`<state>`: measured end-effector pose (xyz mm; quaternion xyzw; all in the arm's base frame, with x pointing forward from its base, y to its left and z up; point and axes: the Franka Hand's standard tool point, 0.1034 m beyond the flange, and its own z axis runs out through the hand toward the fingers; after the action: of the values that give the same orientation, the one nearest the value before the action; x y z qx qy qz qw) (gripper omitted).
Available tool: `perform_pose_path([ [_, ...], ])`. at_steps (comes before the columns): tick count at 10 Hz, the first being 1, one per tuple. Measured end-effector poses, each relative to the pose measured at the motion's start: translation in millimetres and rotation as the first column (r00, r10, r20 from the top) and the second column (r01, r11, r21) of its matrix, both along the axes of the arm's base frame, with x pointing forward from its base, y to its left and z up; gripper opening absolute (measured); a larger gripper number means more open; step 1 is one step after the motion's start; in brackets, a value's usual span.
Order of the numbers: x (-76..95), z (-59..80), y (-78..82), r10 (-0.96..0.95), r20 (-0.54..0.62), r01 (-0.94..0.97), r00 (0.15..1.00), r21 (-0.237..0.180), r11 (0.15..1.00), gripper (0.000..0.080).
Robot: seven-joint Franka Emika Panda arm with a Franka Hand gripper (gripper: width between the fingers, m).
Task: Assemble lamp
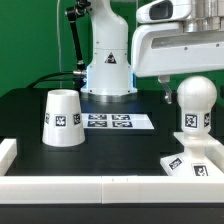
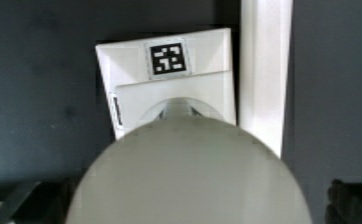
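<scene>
The white round-headed bulb point(image 1: 195, 105) stands upright on the squat square base point(image 1: 190, 163) at the exterior view's right, near the front. In the wrist view the bulb's head point(image 2: 187, 165) fills the foreground and the base point(image 2: 160, 75) with its tag lies under it. My gripper point(image 1: 192, 88) is above and around the bulb's head. Two dark fingers show beside the head. In the wrist view my gripper point(image 2: 187, 205) has its fingers point(image 2: 18, 200) wide on both sides of the head, open. The cone shade point(image 1: 62, 117) stands alone at the left.
The marker board point(image 1: 118, 122) lies flat mid-table in front of the white robot pedestal point(image 1: 108, 70). A white rail point(image 1: 100, 188) borders the table's front and left, and a white wall point(image 2: 267, 60) runs right beside the base.
</scene>
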<state>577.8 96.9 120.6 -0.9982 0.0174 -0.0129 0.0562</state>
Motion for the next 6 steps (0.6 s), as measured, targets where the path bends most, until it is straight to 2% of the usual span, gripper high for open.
perform_pose_path([
  [2,-0.3,-0.3,0.5,-0.026,-0.004,0.026,1.000,0.001,1.000,0.0699],
  [5,-3.0,-0.7,13.6,-0.309,-0.040,0.309,0.950,0.002,0.951,0.0699],
  [6,-3.6,-1.3,13.8,-0.347,-0.045,0.347,0.937,0.001,0.938,0.0699],
])
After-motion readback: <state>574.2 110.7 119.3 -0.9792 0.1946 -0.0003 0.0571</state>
